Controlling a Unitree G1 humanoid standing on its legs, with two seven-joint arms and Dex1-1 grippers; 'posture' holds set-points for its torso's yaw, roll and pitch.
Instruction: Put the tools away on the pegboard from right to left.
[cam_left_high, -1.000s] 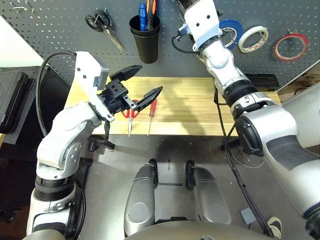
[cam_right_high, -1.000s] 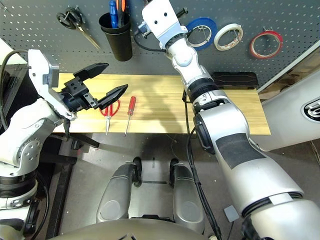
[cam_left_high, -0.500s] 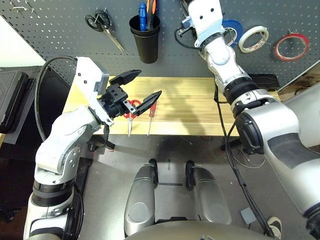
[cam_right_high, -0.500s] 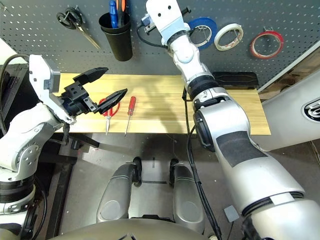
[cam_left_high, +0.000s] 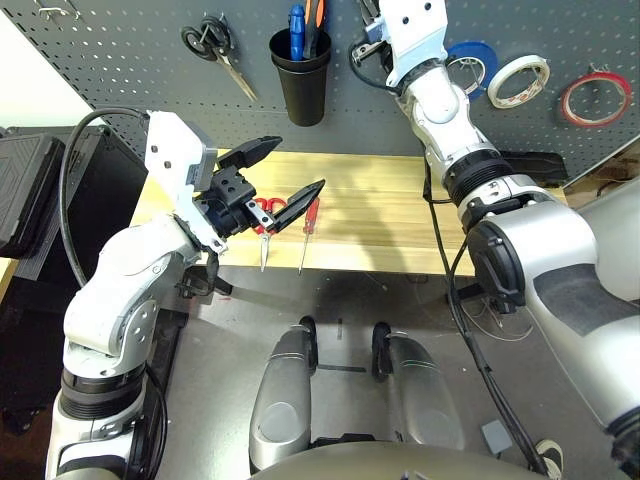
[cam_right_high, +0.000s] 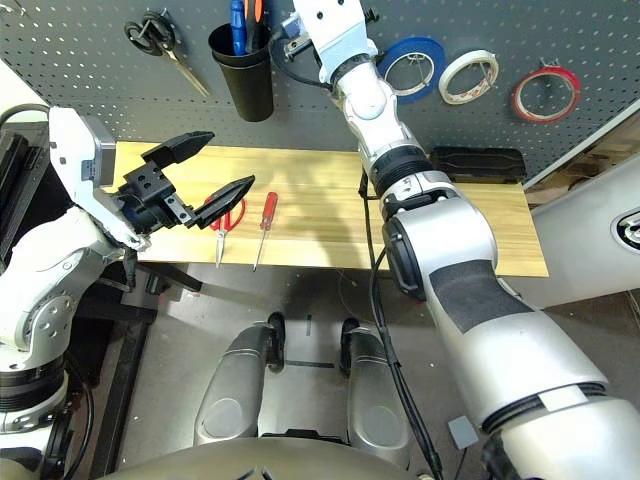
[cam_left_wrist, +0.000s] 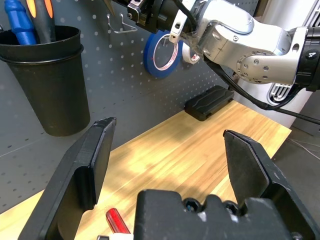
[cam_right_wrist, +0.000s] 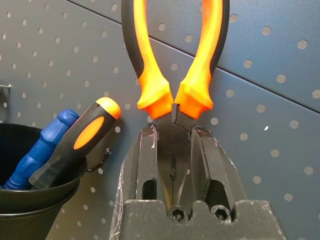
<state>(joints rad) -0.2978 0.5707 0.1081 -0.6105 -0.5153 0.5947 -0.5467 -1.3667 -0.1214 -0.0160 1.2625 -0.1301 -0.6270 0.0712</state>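
Note:
My right gripper is shut on the jaws of the orange-and-black-handled pliers, holding them handles-up against the dark grey pegboard, just right of the black cup. A thin red tape ring hangs at the pegboard's far right. On the wooden table the red-handled scissors and the slim red-handled screwdriver lie side by side near the left end. My left gripper hovers open well above them, holding nothing, and covers part of the scissors.
A black cup holder holds blue- and orange-handled tools. Black-handled scissors hang left of it. Blue tape and white tape hang right of my arm. A flat black case lies at the table's back right.
My right arm has moved a little along the pegboard with the pliers. The left gripper stays open over the scissors. The camera has shifted slightly.

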